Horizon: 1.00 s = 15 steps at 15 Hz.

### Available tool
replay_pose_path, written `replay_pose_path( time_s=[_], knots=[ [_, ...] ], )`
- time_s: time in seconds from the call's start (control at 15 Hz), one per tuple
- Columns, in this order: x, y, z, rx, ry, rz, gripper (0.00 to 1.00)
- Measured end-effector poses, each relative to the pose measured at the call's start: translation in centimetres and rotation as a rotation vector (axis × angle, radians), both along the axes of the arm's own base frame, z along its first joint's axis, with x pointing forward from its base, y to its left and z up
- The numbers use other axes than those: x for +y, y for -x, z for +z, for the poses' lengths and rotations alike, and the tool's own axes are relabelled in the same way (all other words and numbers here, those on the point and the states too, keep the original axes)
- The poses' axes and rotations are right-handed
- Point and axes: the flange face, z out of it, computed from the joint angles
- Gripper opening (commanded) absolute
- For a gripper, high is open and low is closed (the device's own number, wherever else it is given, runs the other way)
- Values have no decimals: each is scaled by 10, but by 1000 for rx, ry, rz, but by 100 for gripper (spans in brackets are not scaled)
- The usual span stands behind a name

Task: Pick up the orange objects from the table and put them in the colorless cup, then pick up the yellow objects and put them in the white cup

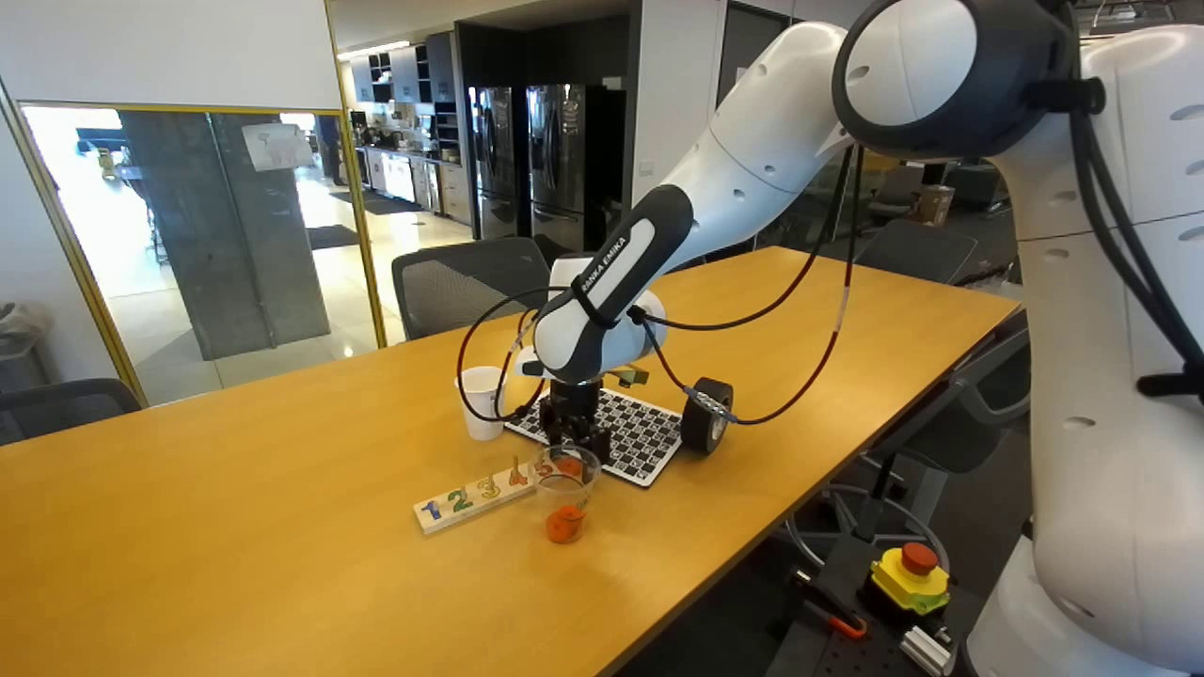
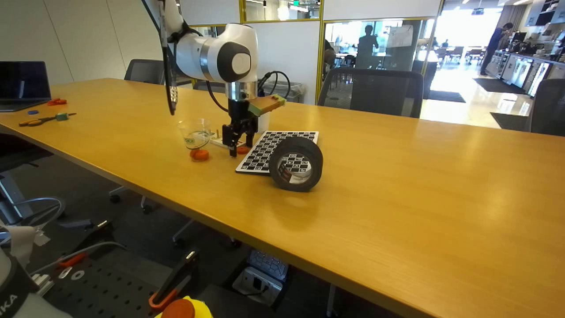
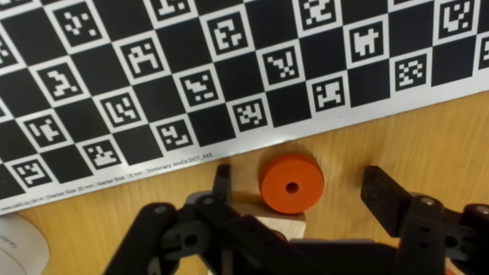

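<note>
An orange disc (image 3: 280, 183) with a centre hole lies flat on the table, one of the orange objects. My gripper (image 3: 296, 170) stands open around it, a finger apart on each side. An exterior view also shows this disc (image 2: 242, 150) by the fingertips. More orange pieces (image 1: 564, 524) show at the base of the colorless cup (image 1: 562, 489); whether they are inside it I cannot tell. The white cup (image 1: 483, 404) stands upright behind the gripper and peeks in at the wrist view's lower left. The yellow objects are hidden or out of view.
A wooden number board (image 1: 470, 503) lies beside the disc, its end close against it. The checkered marker board (image 3: 229, 84) is on the disc's far side, with a black tape roll (image 2: 295, 163) upright at its edge. A laptop (image 2: 24, 84) and pliers (image 2: 42, 120) are farther off.
</note>
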Motion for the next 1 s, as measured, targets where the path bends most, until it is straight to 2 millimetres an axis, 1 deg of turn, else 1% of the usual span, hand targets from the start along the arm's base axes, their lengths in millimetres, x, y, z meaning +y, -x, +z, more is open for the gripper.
replay_pose_path(
  time_s=[0.07,0.33,0.4,0.47,0.8,0.87,1.0],
  knots=[
    [0,0,0,0,0,0,49],
    [0,-6,5,-17,0,-1,20],
    [0,-7,6,-19,1,-1,19],
    [0,-7,6,-19,0,-2,22],
    [1,-6,9,-18,1,-27,22],
    [2,-6,12,-20,2,-46,22],
    [7,-3,26,-33,4,-99,22]
  ],
)
